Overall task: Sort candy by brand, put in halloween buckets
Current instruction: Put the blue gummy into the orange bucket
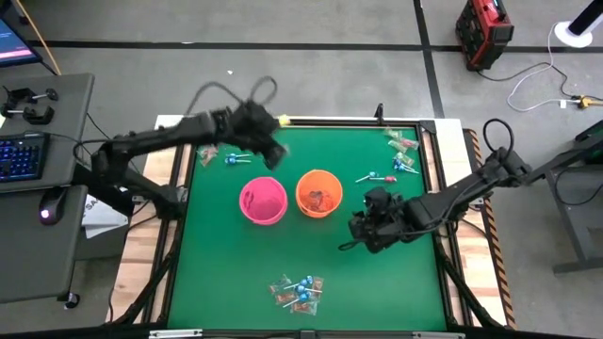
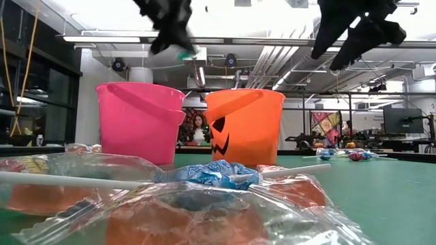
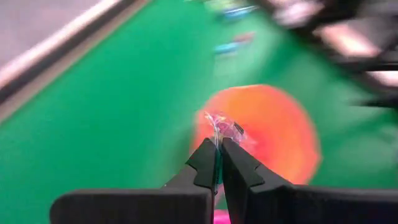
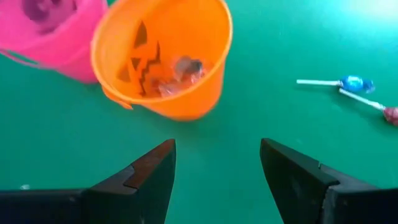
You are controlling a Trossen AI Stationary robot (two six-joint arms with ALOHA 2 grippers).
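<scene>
My left gripper [image 1: 274, 153] hangs above the table beyond the pink bucket [image 1: 262, 201], shut on a small clear-and-red wrapped candy [image 3: 222, 127]. The orange bucket [image 1: 318, 192] stands upright to the right of the pink one; a few clear wrapped pieces [image 4: 180, 73] lie inside it. My right gripper [image 1: 359, 233] is open and raised over bare felt right of and nearer than the orange bucket. Two lollipops [image 4: 351, 85] lie on the felt to its far right. Loose candy lies in piles near the near edge [image 1: 300, 291], the far right corner [image 1: 402, 151] and far left [image 1: 222, 156]. My left gripper pinches the small wrapped candy [image 3: 219, 132] between its two fingertips [image 3: 235, 157]. The crinkled wrapper sticks out past the tips. The piece is lifted clear of the table, and in the low view it shows just below the gripper [image 2: 187, 52].
The green felt table [image 1: 217, 273] has raised edges. A pile of red-and-clear pieces and a blue lollipop [image 2: 204, 178] lies close before the low camera. Bare felt lies between the buckets and the near pile. A desk with keyboard [image 1: 21, 155] stands left of the table.
</scene>
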